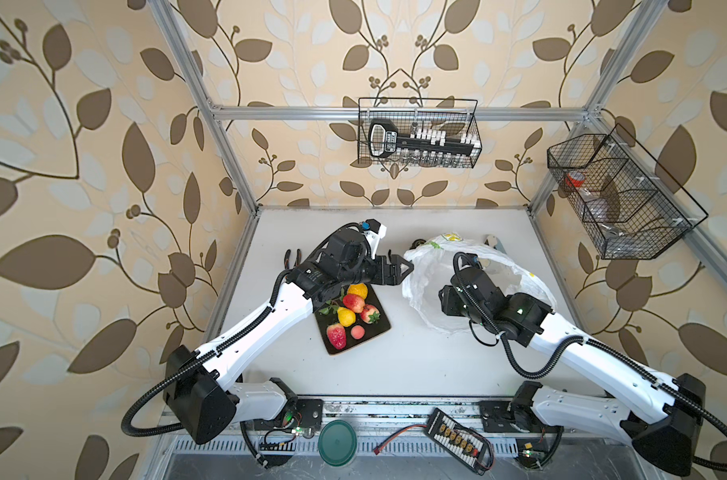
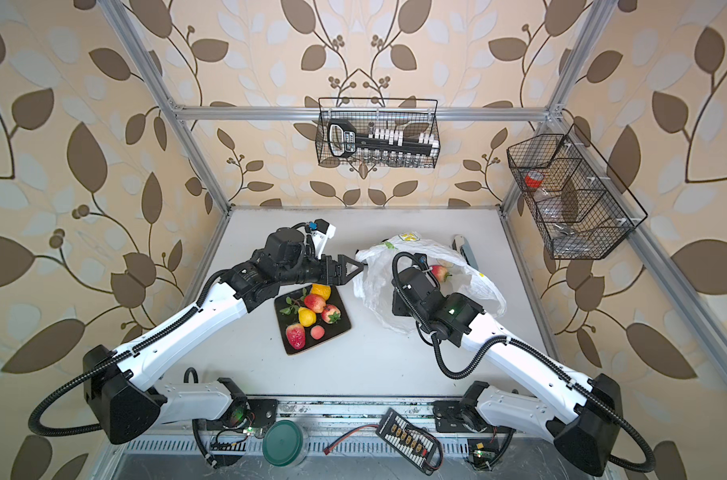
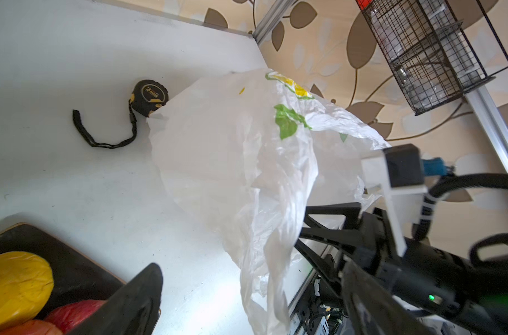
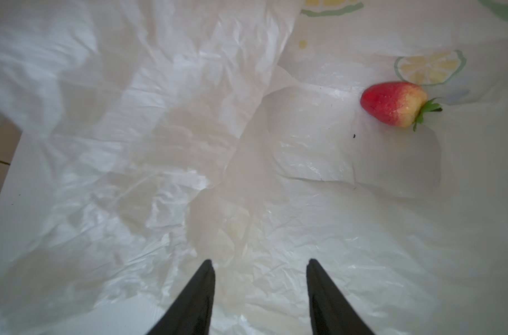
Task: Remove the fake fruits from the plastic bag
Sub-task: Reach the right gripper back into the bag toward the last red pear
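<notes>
Plastic bag (image 1: 416, 291) first: it lies crumpled and gaping on the right of the table (image 1: 395, 374), towards the far side. Left of it and apart from it sits the dark tray (image 1: 376, 329). It carries six of the fake fruits (image 1: 353, 303): red strawberries, two yellow ones and a small peach. I judge the job nearly done.

My left gripper (image 1: 401, 266) stands wide open just beside the bag's left edge, above the tray's far corner, and I see nothing in it. My right gripper (image 4: 260, 262) is down inside the bag, jaws about halfway apart with nothing between them, only bare film below.

What remains, as far as I see, is one strawberry (image 4: 392, 104). It lies on the bag's floor towards its far side, off to one side of my fingers and untouched. Whether more hides under the folds I cannot tell.
</notes>
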